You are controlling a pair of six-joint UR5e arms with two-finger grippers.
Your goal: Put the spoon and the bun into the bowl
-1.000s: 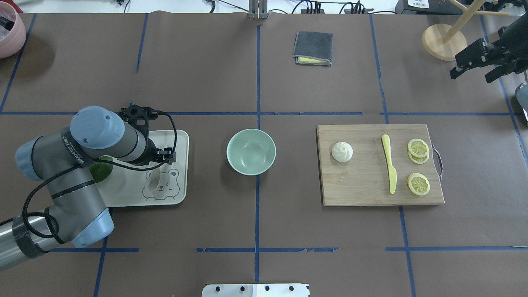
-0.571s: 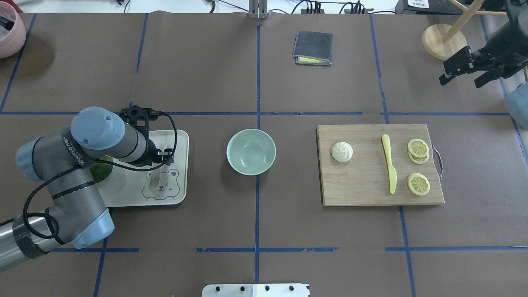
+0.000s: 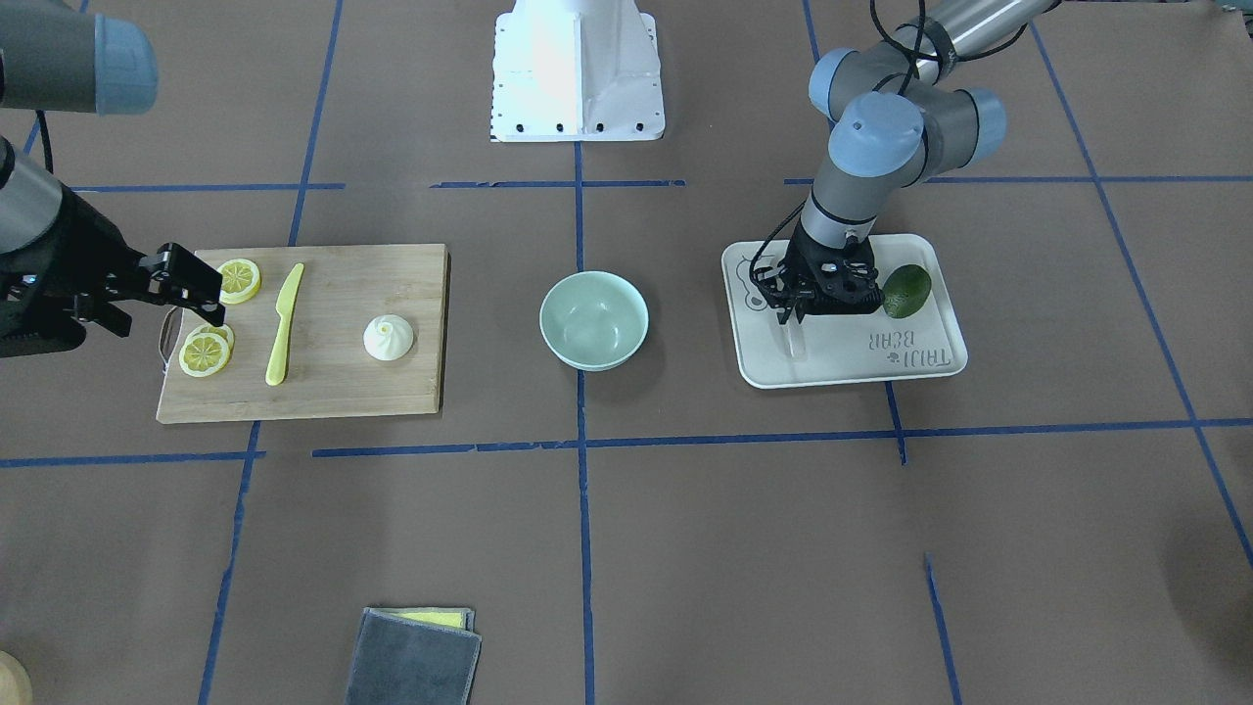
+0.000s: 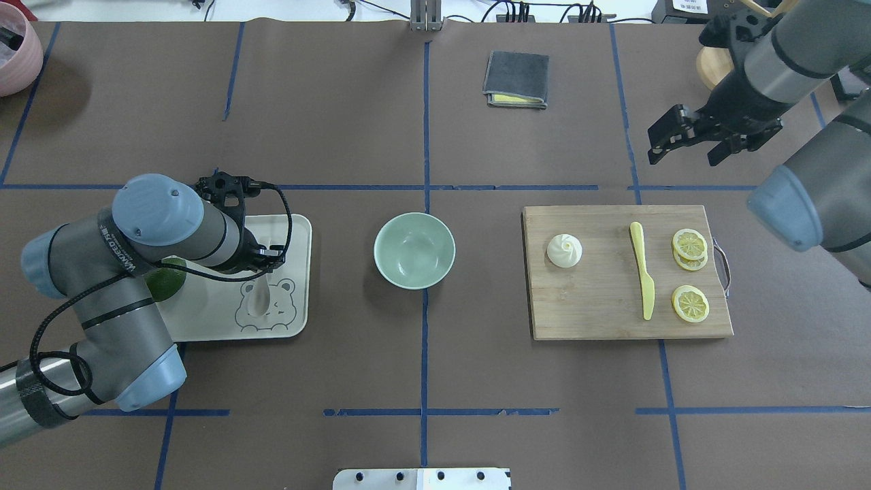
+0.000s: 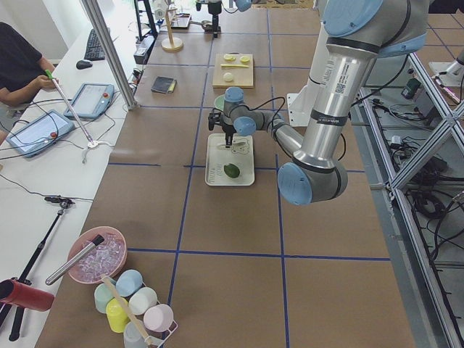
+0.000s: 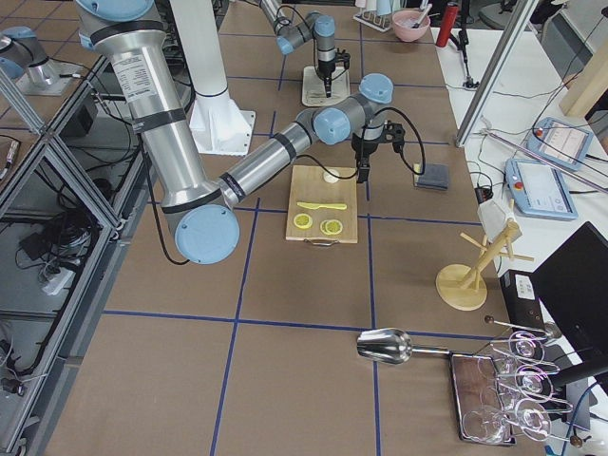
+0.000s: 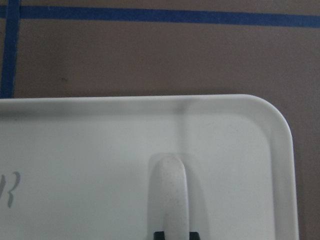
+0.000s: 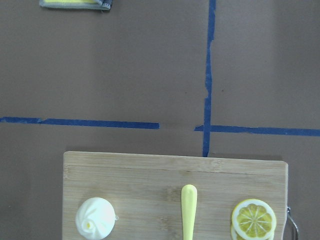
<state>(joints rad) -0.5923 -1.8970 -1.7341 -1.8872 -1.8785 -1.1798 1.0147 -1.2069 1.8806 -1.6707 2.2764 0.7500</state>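
Left wrist-mounted view gives us the small off-white plastic spoon point(image 7: 170, 195) lying flat on the white rectangular tray with a bear drawing point(image 7: 75, 150), its handle end toward a tray corner. The left gripper point(image 4: 271, 258) is drawn in to the handle's width, a dark fingertip point(image 7: 159, 234) at either side. We read that as a pinch on the spoon, not yet lifted. The round pale mint-green bowl point(image 4: 391, 231) stands empty on the brown paper-covered counter point(image 4: 340, 136), between the tray and a wooden cutting board point(image 4: 592, 306). There the small white pleated bun point(image 4: 564, 250) sits apart from a yellow plastic knife point(image 4: 642, 269). The right gripper point(image 4: 680, 153) hangs spread wide and empty past the board's far edge. Our worry is the narrow hold on a smooth handle: the scoop may swing or slip on the lift. A spoon that long could also tip off the bowl's rim.
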